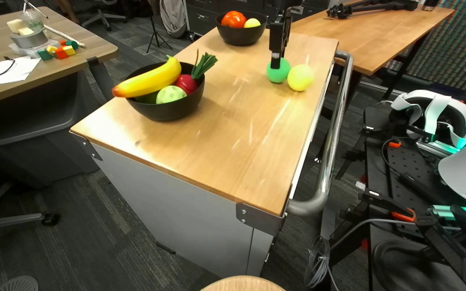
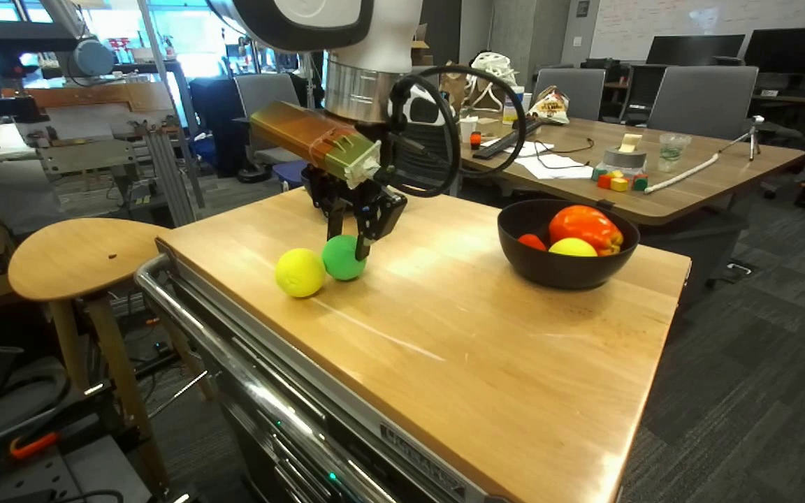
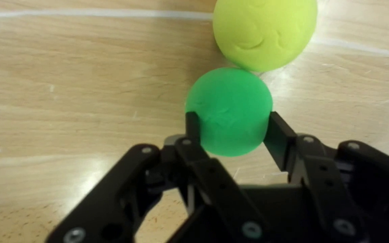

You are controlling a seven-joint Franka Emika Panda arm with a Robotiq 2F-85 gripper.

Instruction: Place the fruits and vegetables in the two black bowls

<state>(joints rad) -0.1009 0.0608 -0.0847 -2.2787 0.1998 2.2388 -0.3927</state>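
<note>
Found banana (image 1: 152, 78) (overhanging), radish (image 1: 187, 84), pale-green fruit (image 1: 171, 95) in one bowl (image 1: 172, 112); red pepper (image 2: 585, 227), yellow fruit (image 2: 573, 247) in second bowl (image 2: 569, 274). Noted gripper closing on green ball (image 3: 230, 94).

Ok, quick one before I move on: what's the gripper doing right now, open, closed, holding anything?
Gripper: still closing on the green ball, its jaws against both sides; how firm the hold is cannot be told.

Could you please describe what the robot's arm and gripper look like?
The arm is white with black trim and a silvery metal collar; black cables loop beside it. The gripper is black, with jointed fingers and silvery screws; an orange-to-green casing is mounted near it.
</note>
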